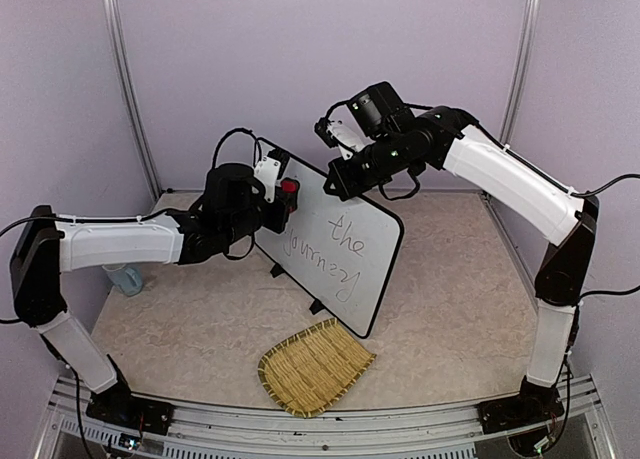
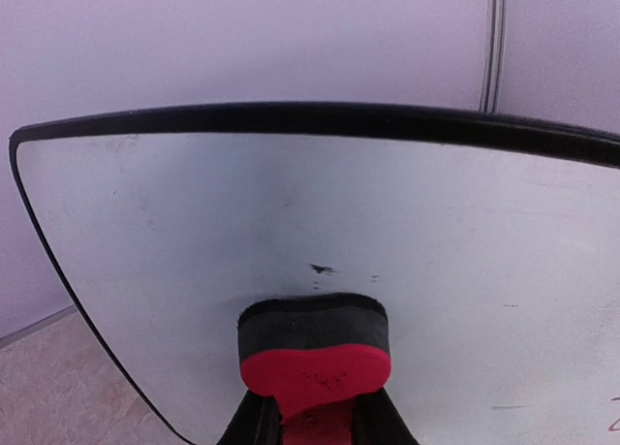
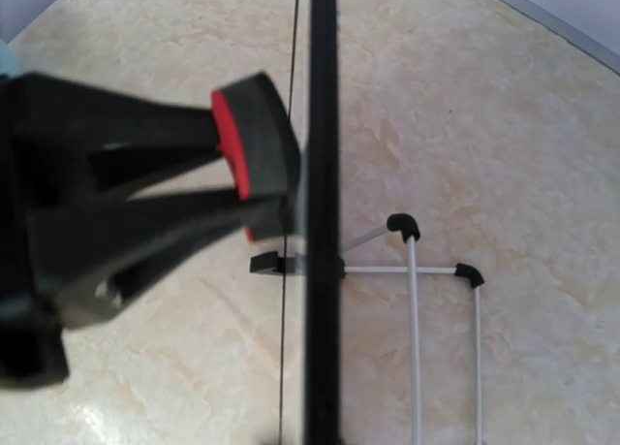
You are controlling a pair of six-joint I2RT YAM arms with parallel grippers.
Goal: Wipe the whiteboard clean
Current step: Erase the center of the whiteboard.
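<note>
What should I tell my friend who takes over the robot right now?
The left gripper is shut on the eraser, which is pressed to the whiteboard near a top corner.
The right gripper is shut on the board's top rim, holding it upright.
Done: the patch by the eraser looks clean, bar a few specks.
Left: the handwriting, "the Journey", is not wiped yet.
</note>
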